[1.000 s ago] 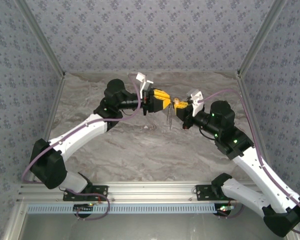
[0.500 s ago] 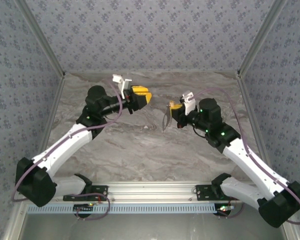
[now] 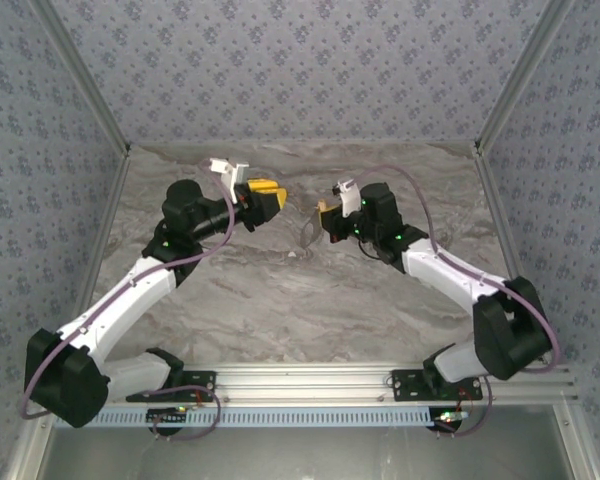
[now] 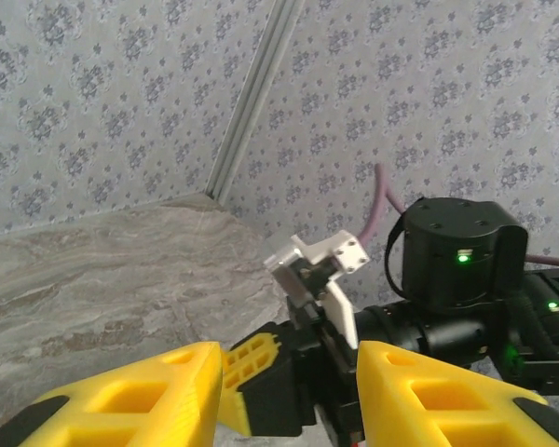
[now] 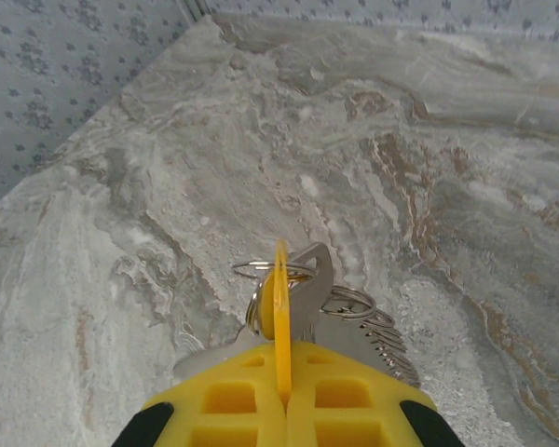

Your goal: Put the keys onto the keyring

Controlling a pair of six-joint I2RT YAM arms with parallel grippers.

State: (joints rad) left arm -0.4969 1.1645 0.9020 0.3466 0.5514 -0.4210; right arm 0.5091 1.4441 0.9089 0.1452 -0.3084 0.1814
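Keyring (image 3: 309, 228) hangs as a thin grey loop from the right gripper (image 3: 323, 215), over the far middle of the marbled table (image 3: 280, 310); we cannot tell whether its lower end touches the surface. From the right wrist we see the right gripper (image 5: 284, 358) with its yellow fingers (image 5: 354, 396) pressed flat together on the bundle. The keyring (image 5: 359, 309) spreads out as grey wire coils and a flat grey metal piece just past the fingertips. A thin yellow strip (image 5: 281, 289) stands on edge at the seam between the fingers, with a small grey loop around its top. We cannot say whether that strip is the key. The left gripper (image 3: 268, 197) sits just to the left of the keyring and apart from it. In its own view the left gripper (image 4: 287, 358) has its two yellow fingers (image 4: 140, 400) spread, and nothing is between them. Across that gap we look straight at the right arm (image 4: 447, 265), its black wrist housing lit by green lights. Both arms reach inward from the near corners, elbows out, and the grippers face each other. Patterned walls (image 3: 300, 60) and a metal frame post (image 4: 252, 102) close the space behind them.
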